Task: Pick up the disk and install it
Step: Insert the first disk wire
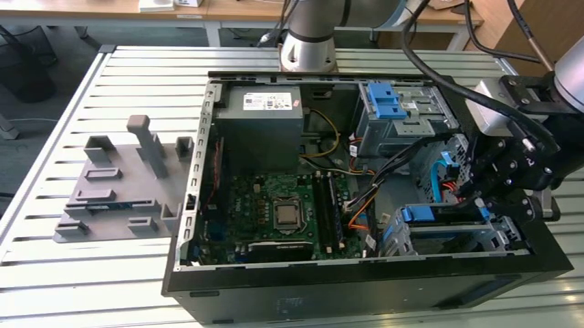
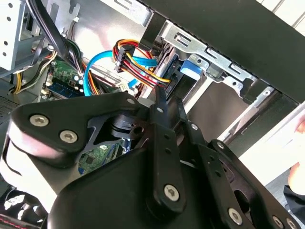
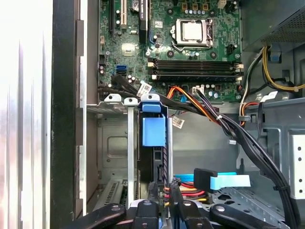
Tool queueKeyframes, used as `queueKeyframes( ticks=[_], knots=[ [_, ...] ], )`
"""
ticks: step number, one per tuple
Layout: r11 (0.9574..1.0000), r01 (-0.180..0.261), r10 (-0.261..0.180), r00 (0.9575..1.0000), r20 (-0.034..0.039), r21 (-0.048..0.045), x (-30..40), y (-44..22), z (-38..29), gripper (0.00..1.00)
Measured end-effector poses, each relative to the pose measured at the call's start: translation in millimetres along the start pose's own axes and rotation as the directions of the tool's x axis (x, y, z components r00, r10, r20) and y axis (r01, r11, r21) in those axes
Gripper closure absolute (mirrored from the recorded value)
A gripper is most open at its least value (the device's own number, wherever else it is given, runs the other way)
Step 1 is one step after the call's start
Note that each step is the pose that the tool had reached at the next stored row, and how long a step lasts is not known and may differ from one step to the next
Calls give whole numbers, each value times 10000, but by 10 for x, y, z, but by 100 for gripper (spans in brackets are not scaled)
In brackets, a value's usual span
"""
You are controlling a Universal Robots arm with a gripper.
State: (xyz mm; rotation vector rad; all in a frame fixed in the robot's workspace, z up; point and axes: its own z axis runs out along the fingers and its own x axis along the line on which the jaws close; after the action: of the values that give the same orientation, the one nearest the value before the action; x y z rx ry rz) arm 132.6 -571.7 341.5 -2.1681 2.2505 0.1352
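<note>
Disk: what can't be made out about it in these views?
- Label and flat faces: in the first wrist view the disk stands edge-on in the drive cage, whose walls hide them.
- Its near end: covered by the gripper and cables.
- Second wrist view: the gripper body blocks most of the cage.

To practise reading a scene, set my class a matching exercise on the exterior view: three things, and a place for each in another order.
1. power-supply box
2. grey fixture
3. processor socket

A. on the slatted table, outside the computer case
B. on the green board
C. inside the case, bearing a white sticker

Pairs: 1-C, 2-A, 3-B
</note>
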Motion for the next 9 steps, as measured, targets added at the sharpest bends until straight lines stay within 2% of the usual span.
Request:
queueKeyframes(
  ticks=[3, 5, 9],
  knots=[
    [10000, 0, 0, 10000, 3, 0, 0, 0, 0, 78],
    [10000, 0, 0, 10000, 1, 0, 0, 0, -1, 89],
    [10000, 0, 0, 10000, 1, 0, 0, 0, -1, 89]
  ],
)
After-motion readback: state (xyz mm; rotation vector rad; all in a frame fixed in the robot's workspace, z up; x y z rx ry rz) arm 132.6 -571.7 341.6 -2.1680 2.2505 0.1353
